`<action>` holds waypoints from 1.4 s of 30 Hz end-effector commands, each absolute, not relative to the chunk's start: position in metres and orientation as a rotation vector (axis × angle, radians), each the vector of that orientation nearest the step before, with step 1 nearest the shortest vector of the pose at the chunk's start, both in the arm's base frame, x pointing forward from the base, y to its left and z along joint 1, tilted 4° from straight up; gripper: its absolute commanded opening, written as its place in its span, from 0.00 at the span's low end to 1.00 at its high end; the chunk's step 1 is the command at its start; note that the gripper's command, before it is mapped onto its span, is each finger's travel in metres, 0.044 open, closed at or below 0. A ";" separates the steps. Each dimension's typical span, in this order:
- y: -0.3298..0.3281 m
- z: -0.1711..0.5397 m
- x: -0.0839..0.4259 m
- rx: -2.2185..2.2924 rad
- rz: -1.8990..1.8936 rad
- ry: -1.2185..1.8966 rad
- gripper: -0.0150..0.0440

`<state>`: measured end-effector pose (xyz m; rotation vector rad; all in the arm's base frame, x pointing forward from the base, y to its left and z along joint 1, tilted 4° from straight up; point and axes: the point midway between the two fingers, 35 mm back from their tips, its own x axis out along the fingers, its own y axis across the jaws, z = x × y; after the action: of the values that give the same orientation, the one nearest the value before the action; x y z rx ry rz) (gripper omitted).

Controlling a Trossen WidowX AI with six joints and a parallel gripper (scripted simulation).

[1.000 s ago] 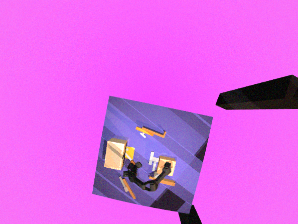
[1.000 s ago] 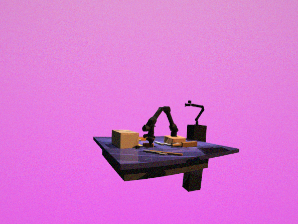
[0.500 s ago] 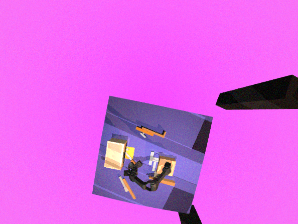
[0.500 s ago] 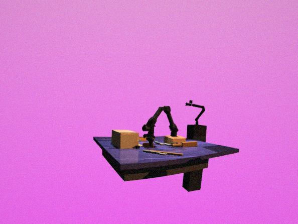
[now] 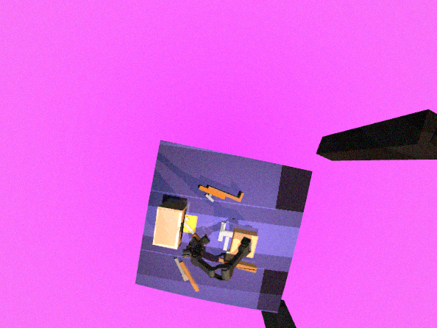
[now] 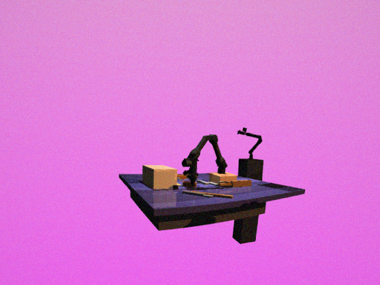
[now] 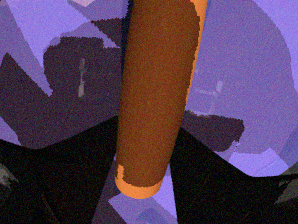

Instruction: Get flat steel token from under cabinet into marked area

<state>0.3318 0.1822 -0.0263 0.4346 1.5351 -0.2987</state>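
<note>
The pale box-shaped cabinet [image 5: 167, 226] [image 6: 159, 177] stands at the left of the table. The yellow marked area [image 5: 193, 220] lies against its front side. My gripper [image 5: 196, 243] [image 6: 192, 183] [image 7: 145, 127] is low over the table, in front of the cabinet and beside the marked area. It is shut on the orange handle [image 7: 157, 85] of a tool. The tool's thin pale shaft [image 5: 189, 224] reaches from the handle across the marked area toward the cabinet front. Its far tip cannot be made out clearly. The steel token cannot be made out in any view.
An orange stepped piece [image 5: 221, 193] lies on the far side with a small pale piece [image 5: 210, 195]. An orange and grey stick [image 5: 189, 276] [image 6: 221, 195] lies on the near side. White bars [image 5: 227, 234] and an orange block [image 5: 247, 267] [image 6: 242, 183] lie by the arm's base box [image 6: 222, 177].
</note>
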 end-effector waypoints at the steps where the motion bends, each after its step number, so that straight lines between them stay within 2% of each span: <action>1: 0.186 -0.027 0.324 0.427 -0.303 1.536 0.25; 42: 0.225 -0.026 0.259 0.429 -0.302 1.541 0.25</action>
<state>0.2663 0.2228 -0.0251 0.4334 1.5393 -0.2990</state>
